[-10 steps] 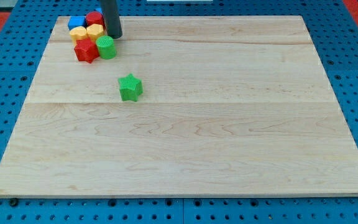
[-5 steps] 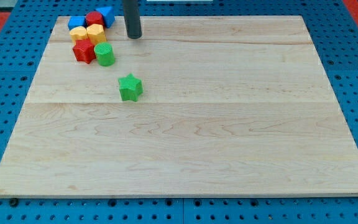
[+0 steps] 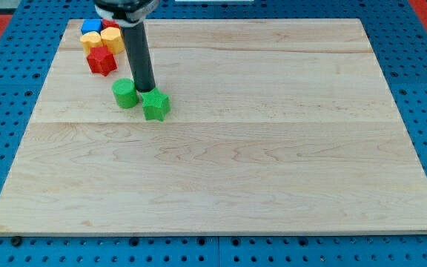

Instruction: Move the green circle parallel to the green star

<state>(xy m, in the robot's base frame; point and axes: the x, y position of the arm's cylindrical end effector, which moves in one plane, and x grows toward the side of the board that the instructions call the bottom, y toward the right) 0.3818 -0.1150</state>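
The green circle (image 3: 125, 93) lies on the wooden board (image 3: 221, 126), just to the left of the green star (image 3: 155, 104) and a little above it in the view. The two are close, with a narrow gap. My tip (image 3: 145, 87) stands just above that gap, at the circle's upper right edge and the star's upper edge. The dark rod rises from it toward the view's top.
A cluster sits at the board's upper left: a red star (image 3: 101, 61), two yellow blocks (image 3: 111, 38) (image 3: 92, 41), a blue block (image 3: 90, 27) and a red block partly hidden behind the rod. Blue pegboard surrounds the board.
The green circle has moved from beside the red star down to next to the green star. My tip has moved from the board's top edge down to the two green blocks.
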